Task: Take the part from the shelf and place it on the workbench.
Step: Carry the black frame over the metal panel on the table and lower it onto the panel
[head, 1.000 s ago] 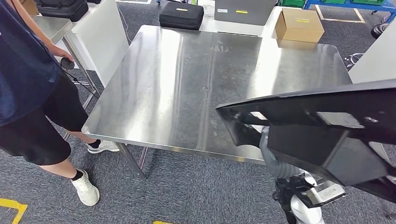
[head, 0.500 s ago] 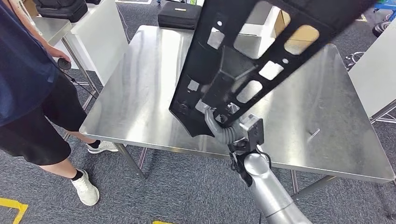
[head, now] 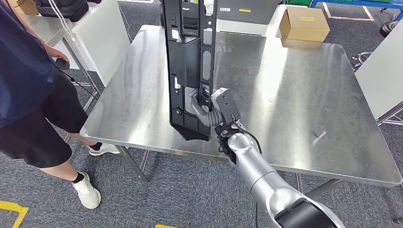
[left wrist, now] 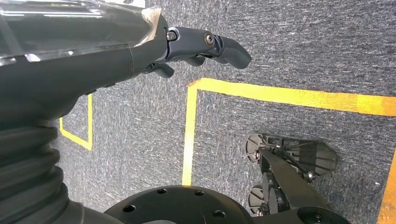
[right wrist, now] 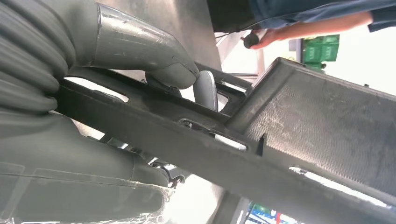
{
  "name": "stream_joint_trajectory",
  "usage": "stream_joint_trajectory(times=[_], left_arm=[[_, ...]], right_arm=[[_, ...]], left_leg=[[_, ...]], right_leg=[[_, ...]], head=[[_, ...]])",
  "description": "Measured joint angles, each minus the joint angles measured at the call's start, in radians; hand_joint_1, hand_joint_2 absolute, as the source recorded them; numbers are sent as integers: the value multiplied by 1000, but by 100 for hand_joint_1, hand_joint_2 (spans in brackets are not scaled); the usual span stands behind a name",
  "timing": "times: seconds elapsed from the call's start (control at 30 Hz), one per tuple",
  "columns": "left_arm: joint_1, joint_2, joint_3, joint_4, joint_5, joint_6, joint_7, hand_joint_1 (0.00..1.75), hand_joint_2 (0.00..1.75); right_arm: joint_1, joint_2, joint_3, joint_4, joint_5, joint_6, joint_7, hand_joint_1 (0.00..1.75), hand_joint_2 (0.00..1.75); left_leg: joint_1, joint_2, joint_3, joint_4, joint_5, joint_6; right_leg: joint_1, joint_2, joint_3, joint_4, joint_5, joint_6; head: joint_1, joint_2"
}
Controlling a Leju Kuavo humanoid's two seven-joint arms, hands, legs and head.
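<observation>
Glaring in pale streaks across the steel workbench (head: pixel 294 90) under bright overhead light; blurring close-up on the black part (right wrist: pixel 299 140), overexposing background.

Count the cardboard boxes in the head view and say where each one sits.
1 for certain: the cardboard box lies beyond the steel workbench's far right corner. A brown object at the top left edge may be another, but it's cropped.

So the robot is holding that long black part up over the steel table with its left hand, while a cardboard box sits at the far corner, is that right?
Nearly. The hand holding the long black part is the right hand, not the left; the head view shows that arm coming in from the right. The left hand hangs over the carpet, holding nothing. The rest stands: the part is over the steel table, and the cardboard box sits at the far corner.
</observation>
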Motion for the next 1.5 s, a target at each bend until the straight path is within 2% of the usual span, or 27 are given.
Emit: stream_joint_trajectory(times=[0.27, 0.57, 0.8, 1.13, 1.33, 1.5], left_arm=[[0, 1, -3, 0, -6, 0, 1, 0, 175], [0, 2, -5, 0, -15, 7, 6, 0, 175], [0, 2, -5, 1, -21, 13, 8, 0, 175], [0, 2, -7, 1, -29, 18, 5, 0, 175], [0, 3, -13, 1, -37, 17, -4, 0, 175], [0, 5, -15, 1, -39, 16, -13, 0, 175]], right_arm=[[-57, 22, 0, 109, 19, -21, 34, 175, 175], [-139, 16, -18, 263, 76, -140, 147, 175, 175], [-163, -29, -70, 325, 69, -216, 228, 175, 175], [-166, -125, -144, 364, 47, -334, 278, 175, 175], [-164, -175, -182, 377, 38, -351, 278, 175, 175], [-163, -185, -191, 381, 43, -340, 271, 175, 175]], left_leg=[[0, 0, 0, 0, 0, 0], [0, 0, 0, 0, 0, 0], [0, -1, 5, 0, 0, 0], [0, -1, 6, 0, 0, 0], [0, -1, 6, 0, 0, 0], [0, -1, 6, 0, 0, 0]], right_leg=[[0, 0, 0, 0, 0, 0], [0, 0, 0, 0, 0, 0], [0, 0, -1, 0, 0, 0], [0, -1, 0, 0, 0, 0], [0, -1, 0, 0, 0, 0], [0, -1, 0, 0, 0, 0]], head=[[0, 0], [0, 0], [0, 0], [0, 0], [0, 0], [0, 0]])
